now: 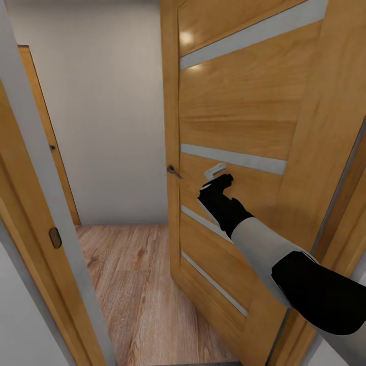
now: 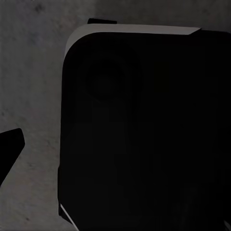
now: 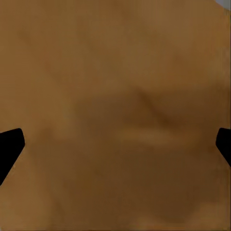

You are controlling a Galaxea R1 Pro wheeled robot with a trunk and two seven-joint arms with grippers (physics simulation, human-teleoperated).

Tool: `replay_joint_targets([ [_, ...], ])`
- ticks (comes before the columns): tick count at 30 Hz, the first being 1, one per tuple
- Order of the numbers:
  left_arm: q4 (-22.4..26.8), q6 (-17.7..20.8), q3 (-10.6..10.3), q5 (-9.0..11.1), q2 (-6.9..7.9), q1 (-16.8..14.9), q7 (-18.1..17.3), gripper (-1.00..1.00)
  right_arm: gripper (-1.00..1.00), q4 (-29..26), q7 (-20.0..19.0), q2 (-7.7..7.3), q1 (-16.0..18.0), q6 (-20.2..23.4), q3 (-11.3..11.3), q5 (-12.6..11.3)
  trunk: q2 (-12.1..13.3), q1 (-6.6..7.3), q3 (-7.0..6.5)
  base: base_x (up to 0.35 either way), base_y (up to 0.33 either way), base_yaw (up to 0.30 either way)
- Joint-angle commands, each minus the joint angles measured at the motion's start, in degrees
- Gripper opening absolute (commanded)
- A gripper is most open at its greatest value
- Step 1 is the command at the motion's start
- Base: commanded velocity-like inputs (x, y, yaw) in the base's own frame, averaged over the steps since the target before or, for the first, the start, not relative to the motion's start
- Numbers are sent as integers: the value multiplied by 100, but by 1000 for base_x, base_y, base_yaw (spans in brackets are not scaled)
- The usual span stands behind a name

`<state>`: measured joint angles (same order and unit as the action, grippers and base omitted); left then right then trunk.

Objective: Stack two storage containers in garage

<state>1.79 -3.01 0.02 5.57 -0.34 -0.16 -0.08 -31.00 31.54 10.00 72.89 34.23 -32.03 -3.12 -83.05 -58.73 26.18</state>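
The two storage containers are out of view. My right arm reaches forward to a wooden door (image 1: 244, 101) with pale horizontal strips, and the right gripper (image 1: 219, 179) rests against its panel, just right of the lever handle (image 1: 174, 171). In the right wrist view the fingertips (image 3: 9, 149) stand far apart at the picture's sides, open, with bare door wood (image 3: 115, 96) between them. One dark fingertip (image 2: 9, 149) of the left gripper shows over the dark grey speckled floor (image 2: 33, 72), beside a black part of my own body (image 2: 144, 125); the other finger is lost against it.
The door stands partly swung inward, leaving a gap onto a light wood-plank floor (image 1: 132, 274) and a pale wall (image 1: 107, 112). The door frame (image 1: 30, 203) with a latch plate borders the gap on the left. Another wooden door (image 1: 48, 142) stands beyond it.
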Motion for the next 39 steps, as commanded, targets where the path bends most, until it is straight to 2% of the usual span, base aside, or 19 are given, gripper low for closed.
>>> replay_joint_targets([
  [1, 1, -12, -7, 55, -1, -2, -1, 100, 100, -90, 38, 0, -3, 22, -22, -40, -3, 0, 6, 0, 0, 0],
  [5, 4, -16, -11, 50, -1, -2, -1, 100, 100, -692, 9, 0, -56, 87, -17, -226, -3, 0, 6, 0, 0, 0],
  [6, 5, -20, -11, 50, -4, -2, -1, 100, 100, -1087, 19, 0, -53, 120, -19, -455, -3, 0, 6, 0, 0, 0],
  [8, 5, -22, -11, 53, -3, -2, -1, 100, 100, -1689, 83, 0, -83, 135, -25, -712, -3, 0, 6, 0, 0, 0],
  [10, 5, -23, -11, 56, -2, -2, -1, 100, 100, -2021, 213, 0, -173, 146, -28, -813, -3, 0, 6, 0, 0, 0],
  [12, 5, -24, -3, 62, -1, -2, -1, 100, 100, -2266, 534, 0, -345, 175, -44, -893, -3, 0, 6, 0, 0, 0],
  [18, 5, -24, 21, 90, 7, -2, -1, 100, 100, -2373, 810, 0, -442, 280, -56, -931, -3, 0, 6, 0, 0, 0],
  [39, 5, -19, 40, 114, 6, -2, 20, 100, 100, -2376, 749, 0, -452, 330, -92, -953, -3, 0, 6, 2, 0, 0],
])
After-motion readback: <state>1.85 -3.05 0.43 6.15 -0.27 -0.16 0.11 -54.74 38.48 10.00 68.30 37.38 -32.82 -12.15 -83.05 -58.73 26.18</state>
